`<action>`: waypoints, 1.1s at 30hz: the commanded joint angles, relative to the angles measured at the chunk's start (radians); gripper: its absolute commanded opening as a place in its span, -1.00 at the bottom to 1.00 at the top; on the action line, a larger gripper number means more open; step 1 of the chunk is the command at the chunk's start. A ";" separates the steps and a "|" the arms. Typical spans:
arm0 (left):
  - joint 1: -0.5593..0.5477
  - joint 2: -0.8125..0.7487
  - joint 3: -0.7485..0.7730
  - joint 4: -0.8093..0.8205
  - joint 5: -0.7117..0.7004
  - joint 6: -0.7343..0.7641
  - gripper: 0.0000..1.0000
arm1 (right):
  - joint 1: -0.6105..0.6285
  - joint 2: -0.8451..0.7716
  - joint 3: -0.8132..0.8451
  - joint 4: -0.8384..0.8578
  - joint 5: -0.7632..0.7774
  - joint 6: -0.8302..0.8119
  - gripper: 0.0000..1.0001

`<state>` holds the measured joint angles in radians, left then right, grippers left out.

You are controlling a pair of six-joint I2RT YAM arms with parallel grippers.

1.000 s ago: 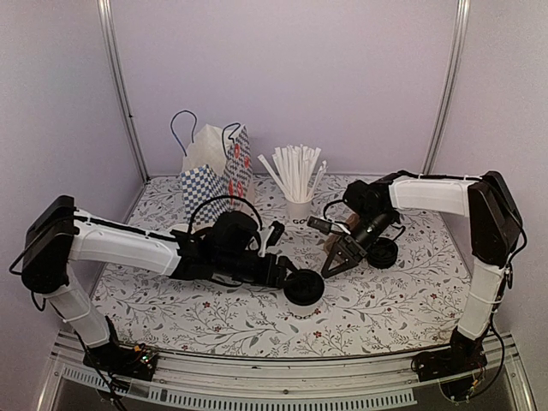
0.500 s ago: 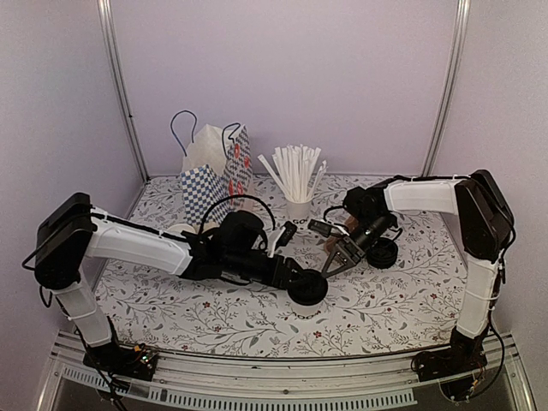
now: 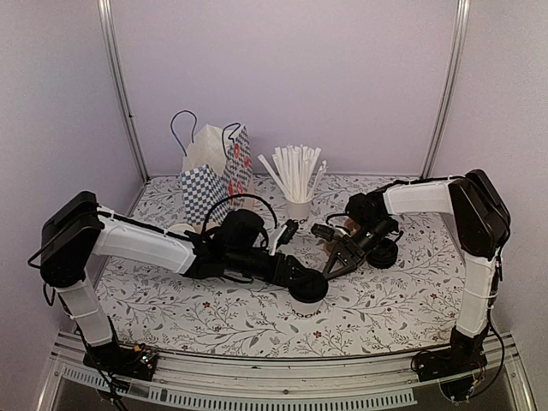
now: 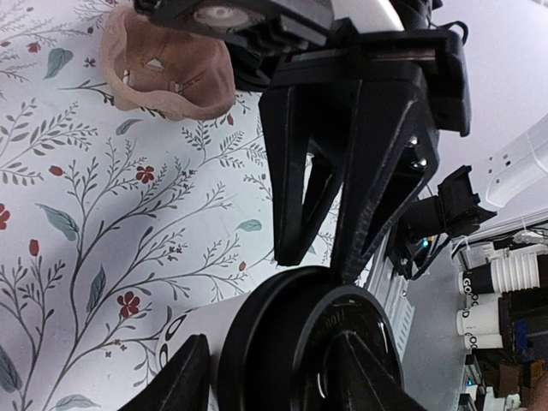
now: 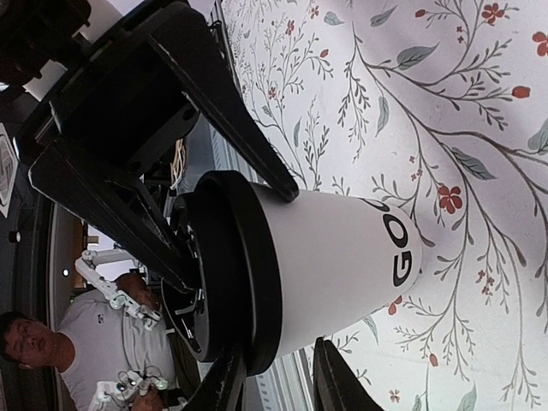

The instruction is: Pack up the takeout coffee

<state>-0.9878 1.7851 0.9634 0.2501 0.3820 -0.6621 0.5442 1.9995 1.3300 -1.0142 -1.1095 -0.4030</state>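
- Small white paper cup [image 5: 334, 265], round black plastic lid [image 5: 231, 265]: upright, near centre.
- Left gripper [image 4: 270, 377]: jaws straddle lid; whether clamped, cannot tell.
- Right gripper [image 5: 278, 377]: jaws narrowly parted, empty, at lid's right rim.
- Hazard: crowded grippers clash, tipping cup or unseating lid.

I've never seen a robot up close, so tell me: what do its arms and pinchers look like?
The left arm and right arm have smooth white shells between bulky black joints, with thin black cables looping alongside. The left tool and right tool are black, each forked into two tapering wedges.
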 commanded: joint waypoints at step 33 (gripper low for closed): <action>-0.107 -0.231 -0.091 -0.275 -0.230 -0.116 0.45 | 0.056 -0.164 0.127 0.067 0.280 -0.174 -0.04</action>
<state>-1.0744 1.5398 0.9051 0.0078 0.1806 -0.7094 0.5770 1.8465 1.4052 -1.0317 -0.9134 -0.6022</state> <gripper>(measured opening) 0.730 0.474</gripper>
